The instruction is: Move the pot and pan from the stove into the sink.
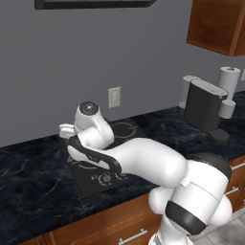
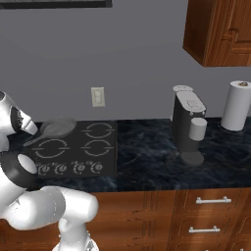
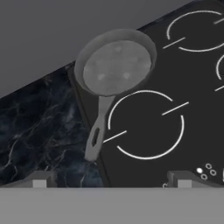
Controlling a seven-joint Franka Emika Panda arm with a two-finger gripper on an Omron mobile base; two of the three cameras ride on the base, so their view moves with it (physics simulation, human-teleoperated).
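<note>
Above fingertips in hand view: grey frying pan (image 3: 116,61) on rear corner of stove (image 3: 175,78), bowl well beyond both tips, empty. Long handle runs back toward left finger (image 3: 38,179), end overhanging cooktop edge above dark marble counter (image 3: 35,127), not touching finger. Gripper (image 3: 111,181) spread wide, nothing between tips. White burner ring lies between fingers and pan. Right base view: pan (image 2: 58,127) on far-left burner.

Arm (image 1: 143,162) folded low; tool (image 3: 111,181) spread wide, holding nothing.
</note>
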